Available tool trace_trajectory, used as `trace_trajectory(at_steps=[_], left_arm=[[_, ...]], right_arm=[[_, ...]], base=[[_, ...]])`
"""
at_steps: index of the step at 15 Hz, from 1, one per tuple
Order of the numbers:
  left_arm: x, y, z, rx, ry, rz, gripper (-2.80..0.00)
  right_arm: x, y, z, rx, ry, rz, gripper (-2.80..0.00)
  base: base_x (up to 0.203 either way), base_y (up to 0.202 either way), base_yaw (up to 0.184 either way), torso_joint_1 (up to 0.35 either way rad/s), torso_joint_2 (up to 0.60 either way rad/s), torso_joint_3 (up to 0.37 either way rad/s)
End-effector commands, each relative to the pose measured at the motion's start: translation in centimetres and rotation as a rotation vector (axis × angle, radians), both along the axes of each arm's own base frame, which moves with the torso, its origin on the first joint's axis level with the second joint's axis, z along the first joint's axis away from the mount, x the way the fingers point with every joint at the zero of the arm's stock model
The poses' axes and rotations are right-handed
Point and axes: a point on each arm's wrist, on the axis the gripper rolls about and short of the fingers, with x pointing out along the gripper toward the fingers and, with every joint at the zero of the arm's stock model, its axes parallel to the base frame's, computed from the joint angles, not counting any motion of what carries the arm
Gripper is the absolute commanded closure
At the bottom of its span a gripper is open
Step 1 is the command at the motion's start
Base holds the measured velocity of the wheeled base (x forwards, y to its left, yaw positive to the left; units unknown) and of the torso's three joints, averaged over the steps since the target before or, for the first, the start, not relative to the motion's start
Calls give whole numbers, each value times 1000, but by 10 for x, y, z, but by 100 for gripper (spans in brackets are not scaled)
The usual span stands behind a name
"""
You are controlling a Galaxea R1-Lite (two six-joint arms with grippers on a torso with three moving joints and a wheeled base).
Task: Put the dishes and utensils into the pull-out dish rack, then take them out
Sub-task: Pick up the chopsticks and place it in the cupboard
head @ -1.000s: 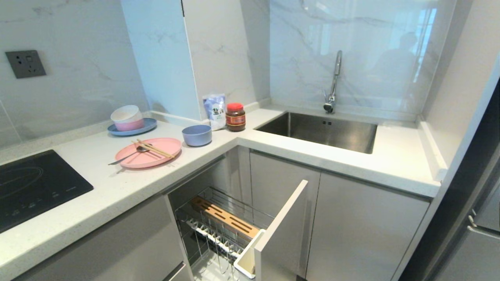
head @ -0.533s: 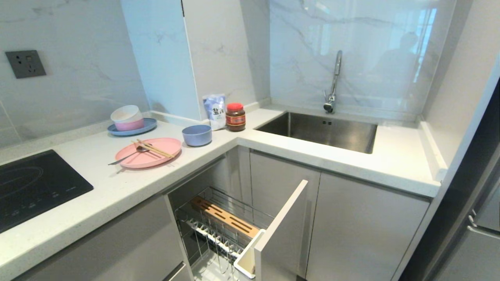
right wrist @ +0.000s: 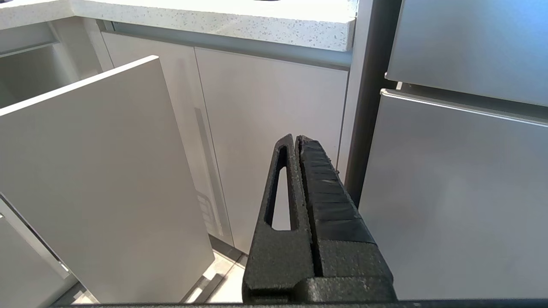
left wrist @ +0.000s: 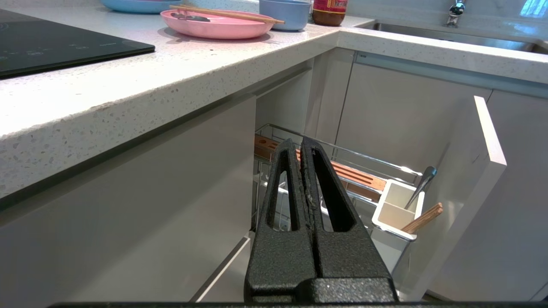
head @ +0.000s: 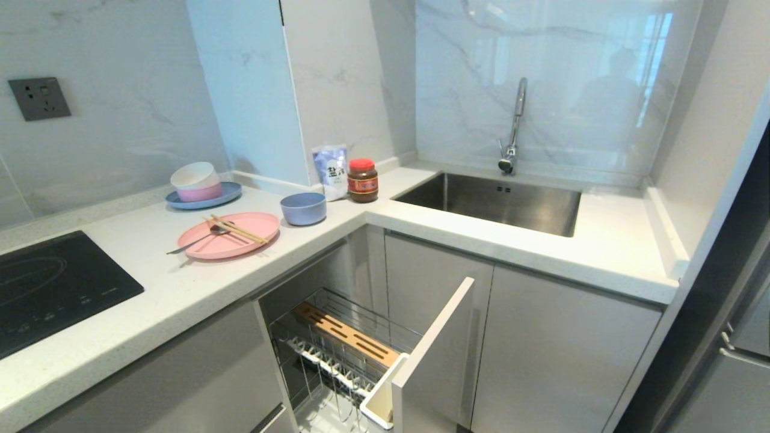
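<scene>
Pink plate (head: 229, 234) carries loose chopsticks (head: 238, 228) and spoon (head: 198, 238); lift it tilted and they'll slide off. My left claw (left wrist: 301, 147) and right claw (right wrist: 295, 143) are both closed, empty.

rack's (head: 337, 355) near end perhaps cropped

A flat pink plate (head: 229, 234) lies on the counter with wooden chopsticks (head: 238, 229) and a silver spoon (head: 198, 238) resting across it. A blue-grey bowl (head: 303, 208) stands upright just beside the plate. Below the counter, the wire dish rack (head: 343, 355) is pulled out, with a slotted wooden board and a white cutlery cup (left wrist: 396, 209).
</scene>
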Motion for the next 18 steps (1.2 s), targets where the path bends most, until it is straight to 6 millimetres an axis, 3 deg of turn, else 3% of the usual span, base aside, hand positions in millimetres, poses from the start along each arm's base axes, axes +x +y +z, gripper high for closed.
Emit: trace_trajectory(at_steps=[1, 9, 18], left_arm=[[2, 0, -7, -1, 26, 0, 0], [2, 0, -7, 1, 25, -2, 0], [2, 0, -7, 7, 25, -1, 0]], right_arm=[[0, 0, 0, 0, -4, 1, 0], [0, 0, -1, 0, -3, -1, 0], [0, 0, 0, 0, -3, 0, 0]], base=[[0, 0, 0, 0, 0, 0], [0, 0, 0, 1, 1, -15], [0, 0, 0, 4, 2, -187]])
